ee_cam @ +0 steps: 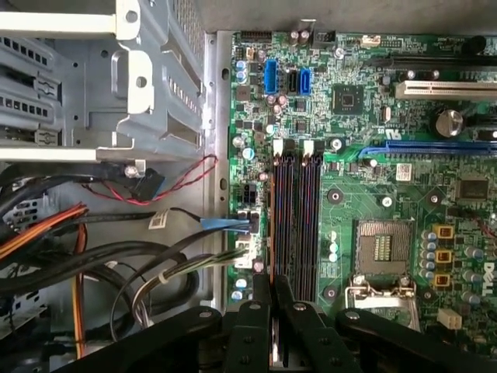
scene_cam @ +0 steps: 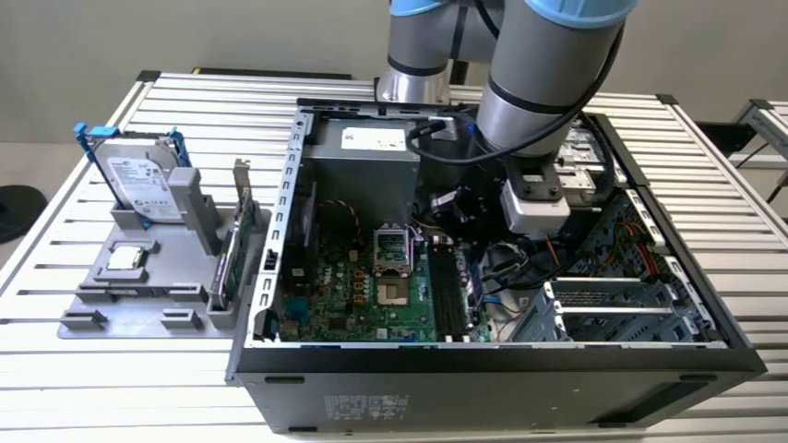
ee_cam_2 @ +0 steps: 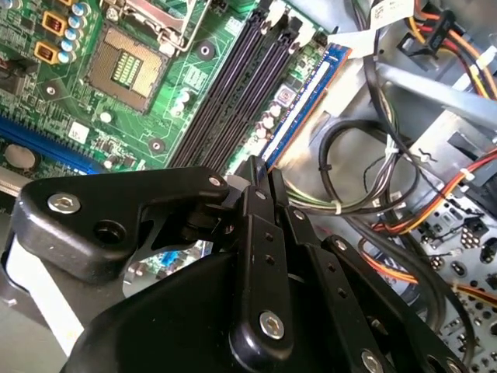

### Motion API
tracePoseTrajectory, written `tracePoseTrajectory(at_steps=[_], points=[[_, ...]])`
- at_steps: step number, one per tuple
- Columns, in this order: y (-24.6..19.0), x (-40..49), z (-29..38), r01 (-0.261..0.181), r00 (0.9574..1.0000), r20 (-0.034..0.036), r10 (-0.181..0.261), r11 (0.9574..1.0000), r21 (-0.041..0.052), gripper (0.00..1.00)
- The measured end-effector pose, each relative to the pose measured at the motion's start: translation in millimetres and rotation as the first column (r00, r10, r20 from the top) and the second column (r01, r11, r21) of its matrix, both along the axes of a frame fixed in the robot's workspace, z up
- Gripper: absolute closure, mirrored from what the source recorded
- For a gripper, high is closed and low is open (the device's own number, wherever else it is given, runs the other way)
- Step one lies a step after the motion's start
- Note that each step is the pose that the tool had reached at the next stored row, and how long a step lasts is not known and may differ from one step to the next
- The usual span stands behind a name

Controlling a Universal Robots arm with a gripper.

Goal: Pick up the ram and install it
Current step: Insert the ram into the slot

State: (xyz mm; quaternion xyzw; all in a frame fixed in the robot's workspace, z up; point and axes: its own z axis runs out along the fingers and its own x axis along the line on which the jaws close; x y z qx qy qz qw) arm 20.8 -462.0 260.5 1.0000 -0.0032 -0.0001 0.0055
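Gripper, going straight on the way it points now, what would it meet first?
Probably the black memory slots, just ahead of the gripper; how close is unclear.

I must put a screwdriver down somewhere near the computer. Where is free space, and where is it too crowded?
Free: the slatted table in front of the grey holder, and beside the case on the exterior view's right. Crowded: inside the case, around the gripper, cables and motherboard.
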Motion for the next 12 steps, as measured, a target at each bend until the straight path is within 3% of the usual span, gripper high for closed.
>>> tracePoseTrajectory(at_steps=[12], points=[[-4.6,0.0,-13.4,0.0,1.0,-0.0007,0.0,1.0,-0.0003,1.0]])
